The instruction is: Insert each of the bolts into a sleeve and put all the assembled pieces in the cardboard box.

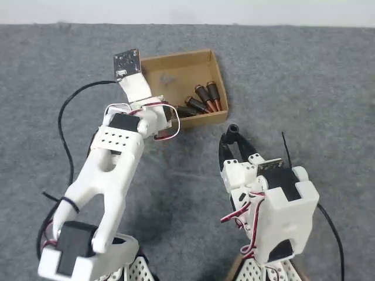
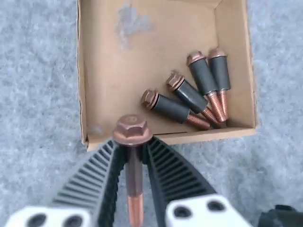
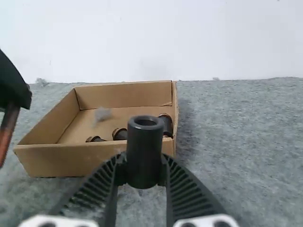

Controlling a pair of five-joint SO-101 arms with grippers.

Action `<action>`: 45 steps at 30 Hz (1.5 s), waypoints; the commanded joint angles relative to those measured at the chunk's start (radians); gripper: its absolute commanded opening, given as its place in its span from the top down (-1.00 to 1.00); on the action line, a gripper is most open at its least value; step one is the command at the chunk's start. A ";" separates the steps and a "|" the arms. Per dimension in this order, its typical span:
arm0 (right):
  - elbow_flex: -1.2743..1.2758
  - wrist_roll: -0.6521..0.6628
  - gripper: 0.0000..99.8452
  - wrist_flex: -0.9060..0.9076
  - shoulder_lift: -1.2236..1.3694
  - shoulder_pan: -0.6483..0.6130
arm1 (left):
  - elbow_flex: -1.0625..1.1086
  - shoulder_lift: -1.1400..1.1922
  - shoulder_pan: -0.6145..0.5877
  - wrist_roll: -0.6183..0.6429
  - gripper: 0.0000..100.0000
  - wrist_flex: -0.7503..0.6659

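My left gripper [image 2: 134,156] is shut on a bare copper bolt [image 2: 133,165], its hex head [image 2: 131,129] just outside the near wall of the cardboard box [image 2: 94,71]. Several assembled bolt-and-sleeve pieces [image 2: 189,97] lie together in the box's corner. My right gripper [image 3: 143,170] is shut on a black sleeve [image 3: 144,151] held upright with its open bore facing up, on the near side of the box [image 3: 94,156]. In the high view the sleeve [image 1: 233,132] stands below the box [image 1: 170,76], and the left arm's wrist [image 1: 146,114] hangs over the box's near-left corner.
Grey carpet [image 1: 304,88] covers the table all around the box. A black cable [image 1: 64,123] loops beside the left arm. A pale wall [image 3: 189,38] rises behind the box in the right wrist view.
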 commanded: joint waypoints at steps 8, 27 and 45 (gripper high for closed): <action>0.023 0.021 0.99 0.019 -0.008 -0.005 | 0.015 -0.272 0.006 -0.146 0.97 -0.037; 0.023 0.084 0.99 0.050 -0.008 -0.116 | 0.197 -0.379 0.176 -0.305 0.97 -0.440; 0.023 0.100 0.99 0.012 -0.008 -0.248 | 0.418 -0.381 0.149 -0.304 0.97 -0.703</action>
